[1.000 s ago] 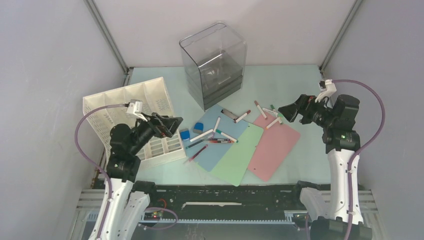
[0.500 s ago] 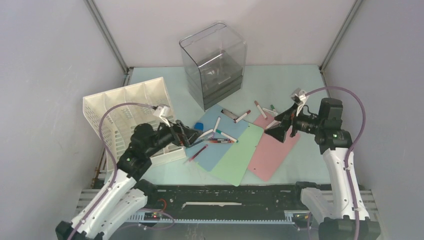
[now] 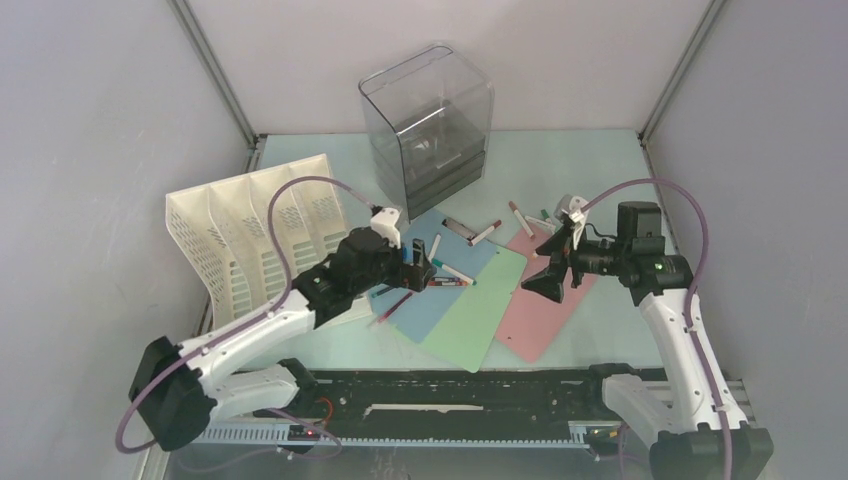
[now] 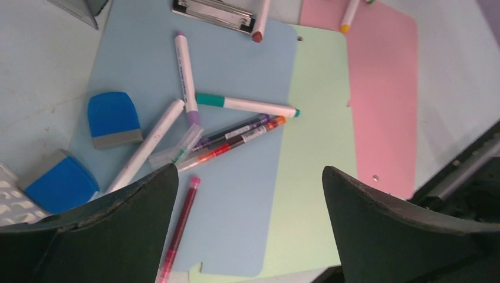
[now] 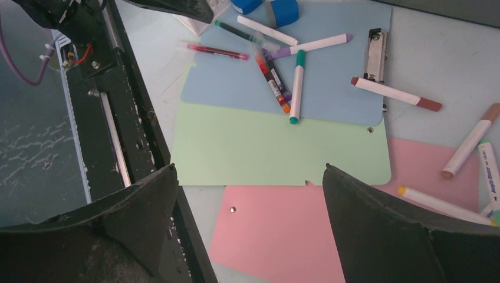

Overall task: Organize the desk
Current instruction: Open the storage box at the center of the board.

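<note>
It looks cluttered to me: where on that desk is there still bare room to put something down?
Bare desk lies between the clear drawer box and the right wall, and in the corner between the pink sheet and the black rail. The blue clipboard is crowded with markers.

A robot lab cell: grey walls (image 3: 90, 120) enclose a mint-green desk (image 3: 580, 160) fronted by a black rail (image 3: 450, 385).

The pale mint desk (image 3: 560, 170) carries a blue sheet (image 3: 430, 305), a green sheet (image 3: 480, 312) and a pink sheet (image 3: 535, 326).
</note>
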`<control>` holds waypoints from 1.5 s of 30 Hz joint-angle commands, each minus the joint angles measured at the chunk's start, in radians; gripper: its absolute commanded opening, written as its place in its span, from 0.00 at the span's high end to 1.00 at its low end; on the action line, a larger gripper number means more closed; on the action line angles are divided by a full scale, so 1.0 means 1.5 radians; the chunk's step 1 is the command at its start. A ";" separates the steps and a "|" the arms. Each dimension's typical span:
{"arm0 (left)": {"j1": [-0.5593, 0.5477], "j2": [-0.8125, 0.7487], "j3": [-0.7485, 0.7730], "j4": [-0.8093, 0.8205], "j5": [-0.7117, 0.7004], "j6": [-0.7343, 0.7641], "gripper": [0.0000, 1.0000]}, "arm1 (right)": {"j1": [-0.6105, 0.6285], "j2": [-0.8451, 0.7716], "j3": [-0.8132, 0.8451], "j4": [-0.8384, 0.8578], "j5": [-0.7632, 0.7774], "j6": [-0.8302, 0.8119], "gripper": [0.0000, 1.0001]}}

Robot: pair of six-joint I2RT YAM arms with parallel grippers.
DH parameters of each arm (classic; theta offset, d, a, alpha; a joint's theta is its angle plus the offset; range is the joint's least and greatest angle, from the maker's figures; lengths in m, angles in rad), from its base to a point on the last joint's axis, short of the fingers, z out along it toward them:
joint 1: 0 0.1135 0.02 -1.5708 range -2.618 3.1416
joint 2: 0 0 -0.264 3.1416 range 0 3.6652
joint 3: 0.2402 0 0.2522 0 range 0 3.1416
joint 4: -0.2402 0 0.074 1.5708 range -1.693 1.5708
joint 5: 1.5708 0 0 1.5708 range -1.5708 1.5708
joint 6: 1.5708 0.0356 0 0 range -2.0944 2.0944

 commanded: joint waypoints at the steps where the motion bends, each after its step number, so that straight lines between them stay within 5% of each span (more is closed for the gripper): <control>1: -0.013 0.065 0.056 -0.014 -0.077 0.055 0.00 | 0.014 0.004 0.024 -0.027 0.021 -0.046 0.00; 32: -0.027 0.141 0.082 0.066 -0.070 0.042 0.01 | 0.112 0.040 0.023 -0.006 0.113 -0.036 0.00; 37: -0.005 0.121 0.093 0.119 -0.063 0.011 0.00 | 0.111 0.041 0.024 0.038 0.117 0.044 0.00; 45: 0.132 0.073 0.057 0.275 0.090 -0.162 0.04 | 0.067 0.040 0.017 0.150 0.097 0.246 0.00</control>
